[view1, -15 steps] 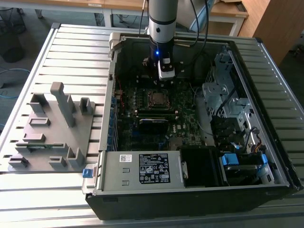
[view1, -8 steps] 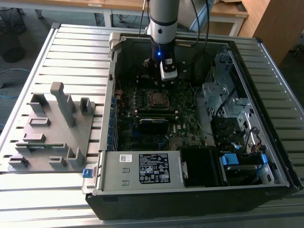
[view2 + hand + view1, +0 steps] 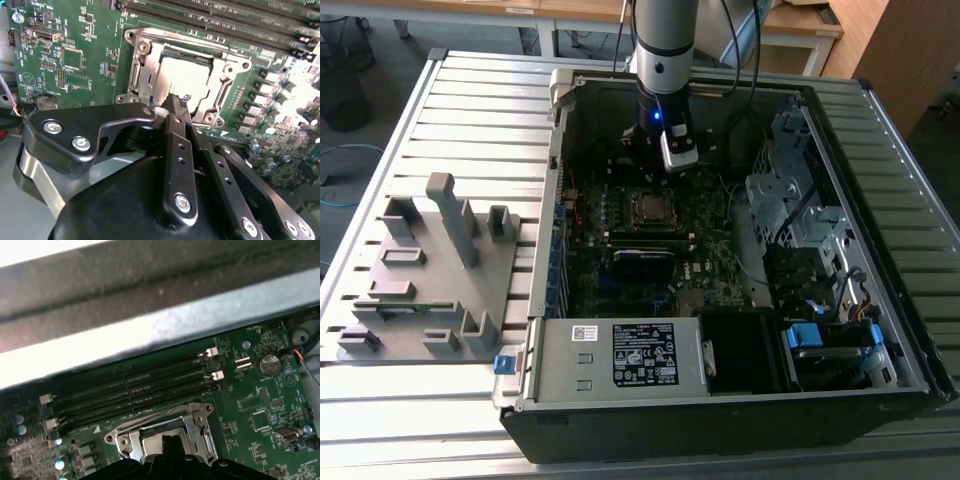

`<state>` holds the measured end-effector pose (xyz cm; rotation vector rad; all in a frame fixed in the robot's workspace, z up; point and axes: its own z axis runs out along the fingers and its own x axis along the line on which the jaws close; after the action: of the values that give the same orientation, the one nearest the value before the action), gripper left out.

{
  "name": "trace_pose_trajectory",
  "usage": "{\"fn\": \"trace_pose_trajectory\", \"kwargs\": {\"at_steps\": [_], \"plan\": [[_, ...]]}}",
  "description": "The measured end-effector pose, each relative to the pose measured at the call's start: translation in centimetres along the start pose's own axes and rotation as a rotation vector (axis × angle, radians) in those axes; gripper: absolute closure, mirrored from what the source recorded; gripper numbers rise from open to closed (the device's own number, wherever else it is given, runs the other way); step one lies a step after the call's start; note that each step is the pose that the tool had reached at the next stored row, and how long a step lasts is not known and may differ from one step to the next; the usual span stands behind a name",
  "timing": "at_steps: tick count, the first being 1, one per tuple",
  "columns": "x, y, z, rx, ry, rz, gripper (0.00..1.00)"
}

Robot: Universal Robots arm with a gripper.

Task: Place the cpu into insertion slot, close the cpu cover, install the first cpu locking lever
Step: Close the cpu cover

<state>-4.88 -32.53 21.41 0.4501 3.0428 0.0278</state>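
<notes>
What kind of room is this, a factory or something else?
Probably a lab or workshop: an open black desktop computer case sits on a ribbed metal table, with wooden desks and a grey moulded parts fixture nearby.

Colour key. Motherboard [image 3: 75, 55]: green, speckled with fine pale print and small silver parts. Cpu [image 3: 185, 75]: dull silver-grey top. Cpu cover [image 3: 145, 67]: bright silvery metal frame. Claw [image 3: 175, 107]: matt black links with silver screw heads. Memory slots [image 3: 130, 390]: black, white end clips. Parts fixture [image 3: 430, 270]: plain grey. Desk [image 3: 470, 100]: pale grey, ribbed in parallel lines.
</notes>
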Motion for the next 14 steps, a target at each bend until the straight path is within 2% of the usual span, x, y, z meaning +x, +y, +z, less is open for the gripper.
{"fn": "trace_pose_trajectory", "kwargs": {"at_steps": [4, 12, 14], "plan": [[-0.06, -0.26, -0.01, 0.0075, -0.0020, -0.013, 0.90], [-0.11, -0.44, 0.02, 0.0035, -0.0006, -0.077, 0.90], [-0.11, -0.44, 0.02, 0.0032, -0.0006, -0.080, 0.90]]}}
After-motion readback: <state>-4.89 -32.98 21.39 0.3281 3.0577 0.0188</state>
